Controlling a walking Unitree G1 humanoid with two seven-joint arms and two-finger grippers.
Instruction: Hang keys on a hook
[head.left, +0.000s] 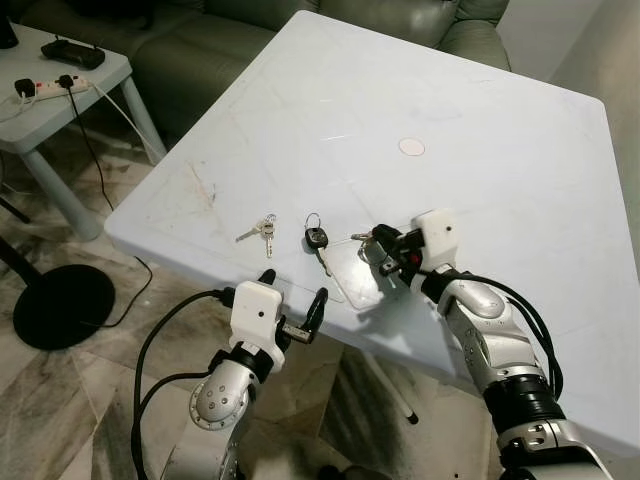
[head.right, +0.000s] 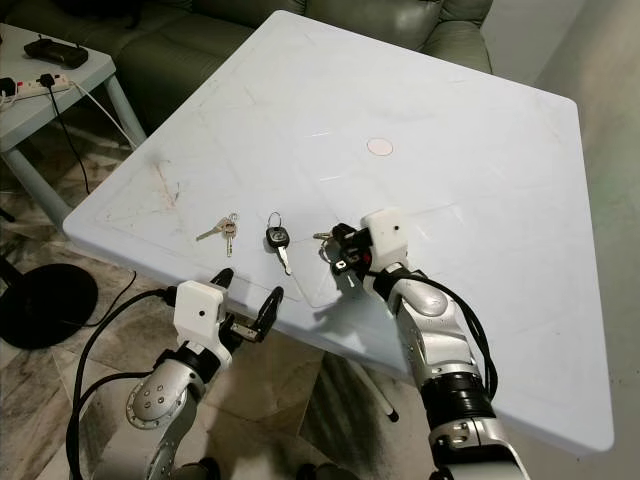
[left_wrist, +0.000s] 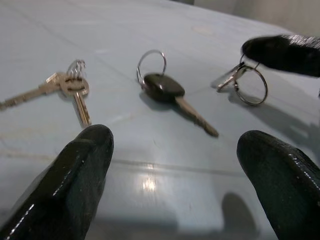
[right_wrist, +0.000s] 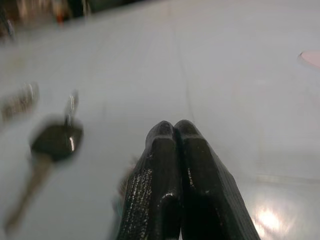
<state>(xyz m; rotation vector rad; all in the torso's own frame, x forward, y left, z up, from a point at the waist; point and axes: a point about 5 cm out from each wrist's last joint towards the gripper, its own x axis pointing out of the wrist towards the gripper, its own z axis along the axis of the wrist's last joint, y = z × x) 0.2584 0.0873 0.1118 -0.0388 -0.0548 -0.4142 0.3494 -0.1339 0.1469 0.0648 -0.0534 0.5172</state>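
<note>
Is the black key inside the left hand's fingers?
No, the black key lies on the table ahead of the open left hand.

Table (head.left: 480, 190): white, we see three key sets near its front edge.
Silver keys (head.left: 259, 231): leftmost.
Black-headed key (head.left: 317, 239): middle.
Right end effector (head.left: 383, 247): at the third key ring (head.left: 362, 238).
Left end effector (head.left: 293, 302): fingers spread, at the table edge.
</note>
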